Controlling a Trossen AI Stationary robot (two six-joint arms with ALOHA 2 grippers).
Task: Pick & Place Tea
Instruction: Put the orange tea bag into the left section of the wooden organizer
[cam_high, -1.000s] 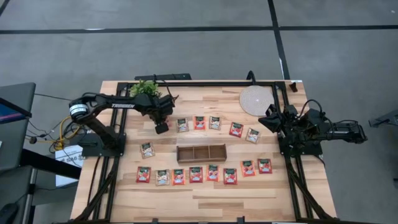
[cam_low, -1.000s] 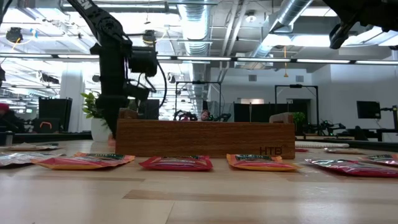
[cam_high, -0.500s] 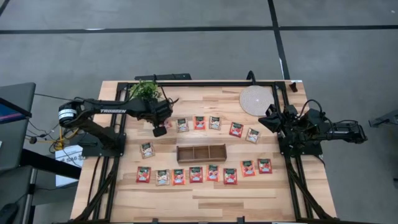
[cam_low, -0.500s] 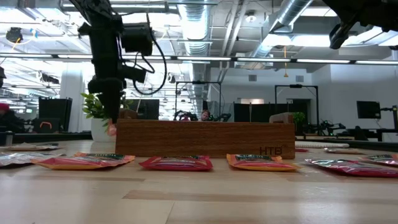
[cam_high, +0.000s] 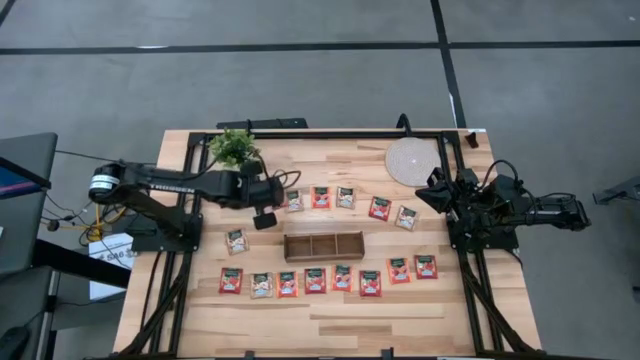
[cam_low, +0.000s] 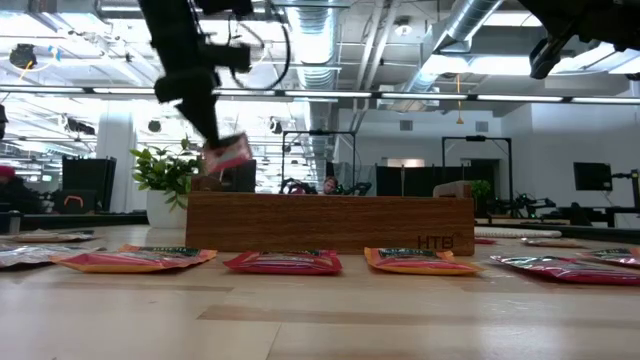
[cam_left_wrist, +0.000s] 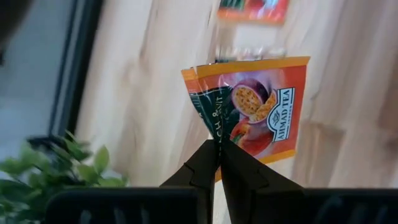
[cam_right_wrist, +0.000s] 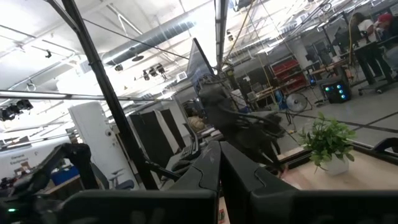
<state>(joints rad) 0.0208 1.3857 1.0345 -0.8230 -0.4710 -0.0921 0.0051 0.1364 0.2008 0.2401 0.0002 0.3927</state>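
Left wrist view shows the left pincer (cam_left_wrist: 218, 151) gripping one red tea sachet (cam_left_wrist: 254, 103) above the bench (cam_left_wrist: 155, 93); the right pincer (cam_right_wrist: 219, 163) is closed, empty.

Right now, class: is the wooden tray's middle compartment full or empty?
Empty. From above, the wooden tray shows bare wood in all three compartments; the sachets lie on the table around it, and one hangs from the left gripper.

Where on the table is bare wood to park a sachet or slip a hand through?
Bare wood: the near strip below the front sachet row, and the stretch between the plant and the round mat. Crowded: around the tray, hemmed by both sachet rows, where the left hand holds a sachet.
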